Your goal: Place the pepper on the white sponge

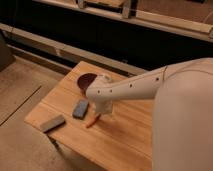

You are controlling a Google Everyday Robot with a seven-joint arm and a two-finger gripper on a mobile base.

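The orange-red pepper [92,120] lies on the wooden table [125,140], just right of the sponge [80,108], a small bluish-grey block. The two do not touch. My gripper [102,111] hangs from the white arm directly above the pepper's upper end, close to the table. The arm's end covers part of the pepper.
A longer flat grey block [52,123] lies near the table's front left corner. A dark red round dish [87,80] sits at the back of the table, partly behind the arm. The floor lies to the left; a dark wall with rails stands behind.
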